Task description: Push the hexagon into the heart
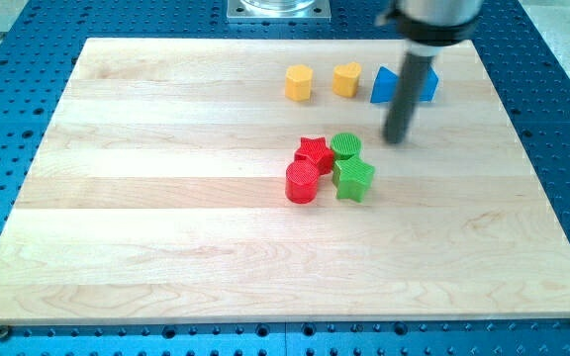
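A yellow hexagon (299, 83) lies near the view's top, left of a yellow heart (346, 79), with a small gap between them. My tip (396, 140) is on the board to the right of and below the heart, just below the blue blocks. It touches no block.
A blue block (385, 86) and another blue block (429, 85) lie right of the heart, partly behind the rod. A red star (314, 152), red cylinder (301, 183), green cylinder (345, 146) and green star (353, 180) cluster mid-board. The wooden board (166, 198) sits on a blue perforated table.
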